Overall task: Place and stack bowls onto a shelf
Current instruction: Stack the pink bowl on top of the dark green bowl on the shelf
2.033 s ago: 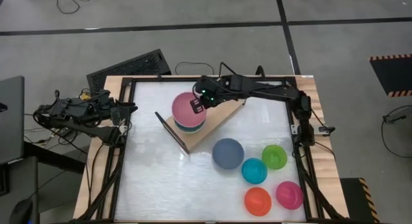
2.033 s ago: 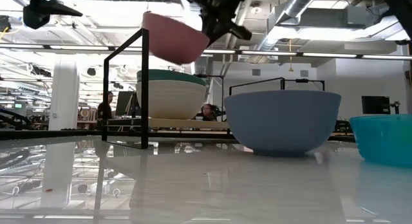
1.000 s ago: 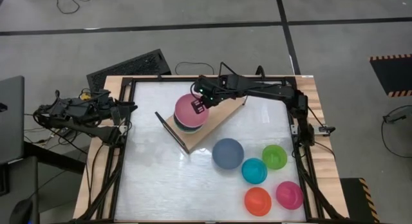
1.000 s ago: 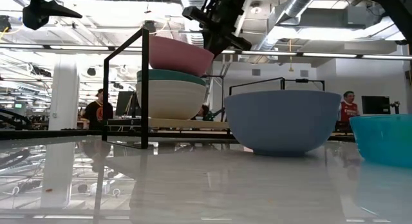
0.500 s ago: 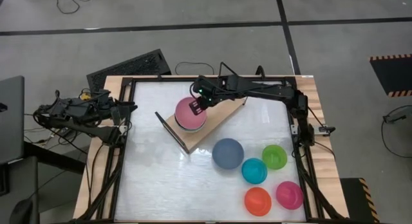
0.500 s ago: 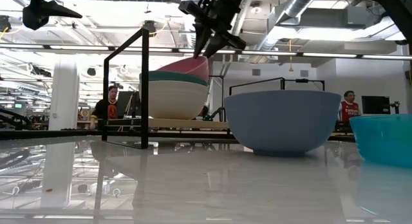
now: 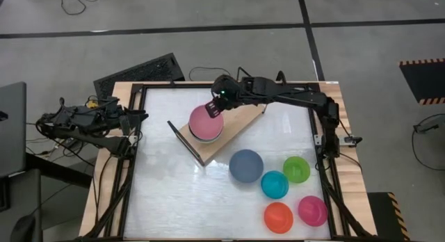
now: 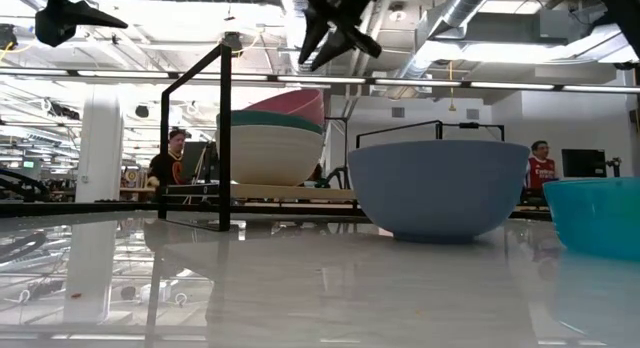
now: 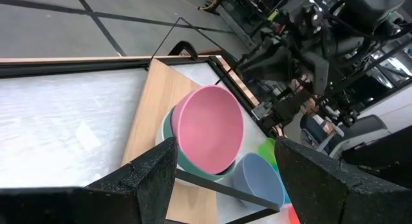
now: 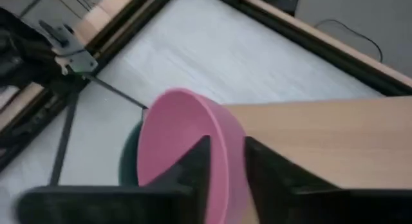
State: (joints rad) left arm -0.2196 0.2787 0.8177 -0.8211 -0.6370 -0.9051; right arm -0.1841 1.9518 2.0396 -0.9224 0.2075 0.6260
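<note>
**A:** Where does it stand?

**B:** The pink bowl (image 7: 206,121) sits nested in the teal bowl (image 8: 268,118) and the white bowl (image 8: 266,152) on the shelf (image 7: 235,128), near its black wire frame (image 8: 196,138). The right claw (image 7: 219,104) hangs just above the pink rim, fingers slightly open and empty. The left claw (image 9: 222,179) waits off the table's (image 7: 167,193) left edge, spread wide with nothing in it.

**B:** I judge the step to be clearing away from the stack. Best to lift straight up before swinging out, so a finger doesn't catch the pink rim and tip it.

**A:** Is it seated level?

**B:** From the low view it seems to lean a little, though I can't be sure.

**A:** Room to move?

**B:** Plenty. The far half of the shelf board is bare. The blue-grey bowl (image 7: 246,165) stands just off the shelf's front edge, with the small teal bowl (image 7: 274,184), green bowl (image 7: 296,169), red bowl (image 7: 279,217) and magenta bowl (image 7: 312,210) clustered beyond it. Approach the blue-grey one from above, minding its neighbours.
</note>
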